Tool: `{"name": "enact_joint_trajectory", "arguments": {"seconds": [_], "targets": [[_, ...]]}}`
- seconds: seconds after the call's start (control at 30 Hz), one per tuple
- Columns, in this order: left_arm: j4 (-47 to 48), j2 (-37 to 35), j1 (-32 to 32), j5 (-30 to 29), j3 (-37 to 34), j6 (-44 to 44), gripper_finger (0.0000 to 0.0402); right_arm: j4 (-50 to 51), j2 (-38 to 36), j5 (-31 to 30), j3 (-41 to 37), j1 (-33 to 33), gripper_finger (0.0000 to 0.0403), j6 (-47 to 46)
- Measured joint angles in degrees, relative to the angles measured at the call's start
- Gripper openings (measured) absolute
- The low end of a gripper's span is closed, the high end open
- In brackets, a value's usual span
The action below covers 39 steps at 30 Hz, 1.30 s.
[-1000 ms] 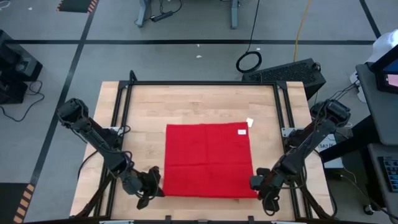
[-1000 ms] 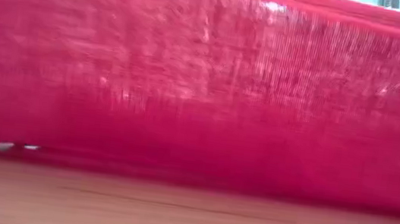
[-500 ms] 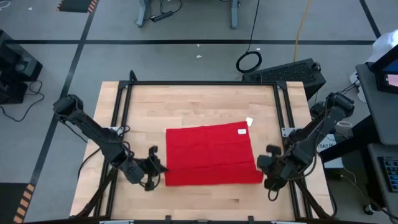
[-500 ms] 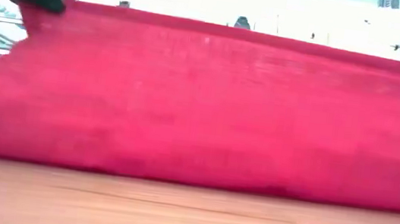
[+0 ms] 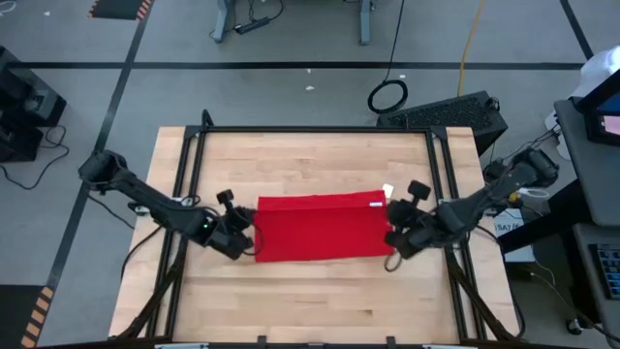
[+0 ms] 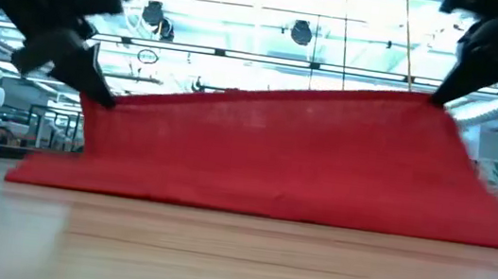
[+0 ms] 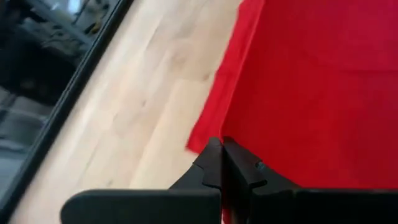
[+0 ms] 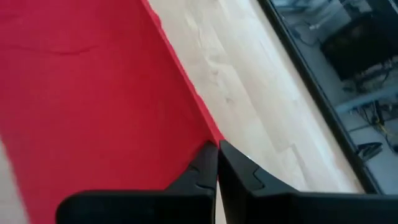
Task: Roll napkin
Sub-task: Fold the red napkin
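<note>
from above, the bright red thin fabric napkin (image 5: 318, 227) lies mid-table on the pale wooden table (image 5: 310, 160), now half as deep as a second ago: its near edge has been carried over, starting the roll. left gripper (image 5: 248, 236) and right gripper (image 5: 391, 236) are clenched on its corners. at table height, the near edge hangs lifted. wrist views show pinched cloth. no containers here.

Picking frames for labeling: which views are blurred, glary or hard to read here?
High view: evenly lit, napkin and both grippers, left and right, crisp. Low view: bright ceiling lights glare behind the lifted napkin; near table soft. Left wrist view: background beyond the table smeared. Right wrist view: fingers sharp, room blurry.
</note>
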<state>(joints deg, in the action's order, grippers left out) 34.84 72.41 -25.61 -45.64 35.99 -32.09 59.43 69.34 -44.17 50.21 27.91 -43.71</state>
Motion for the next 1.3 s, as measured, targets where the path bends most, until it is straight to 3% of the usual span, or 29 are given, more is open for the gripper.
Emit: {"name": "enact_joint_trajectory", "arguments": {"seconds": [0.33, 0.7, 0.83, 1.13, 1.3], "targets": [[-0.68, 0.45, 7.48, -1.74, -0.04, 5.7, 0.0002, -2.93, 6.39, 2.69, -0.67, -9.87, 0.0, 3.41], [-2.85, 0.45, 8.81, -1.15, -0.04, 5.6, 0.0006, -5.36, 10.5, 2.98, -0.73, -13.84, 0.0001, 6.77], [-3.73, 0.45, 8.98, -1.1, -0.04, 4.05, 0.0035, -5.42, 10.54, 3.84, -0.73, -14.52, 0.0016, 5.7], [-6.51, 0.45, 9.14, -2.39, -0.04, 3.95, 0.0149, -5.22, 10.54, 4.03, -0.73, -14.88, 0.0092, 3.98], [-9.02, 0.45, 9.14, -1.45, -0.04, 4.08, 0.0176, -5.35, 10.54, 4.66, -0.73, -14.59, 0.0119, 3.17]]}}
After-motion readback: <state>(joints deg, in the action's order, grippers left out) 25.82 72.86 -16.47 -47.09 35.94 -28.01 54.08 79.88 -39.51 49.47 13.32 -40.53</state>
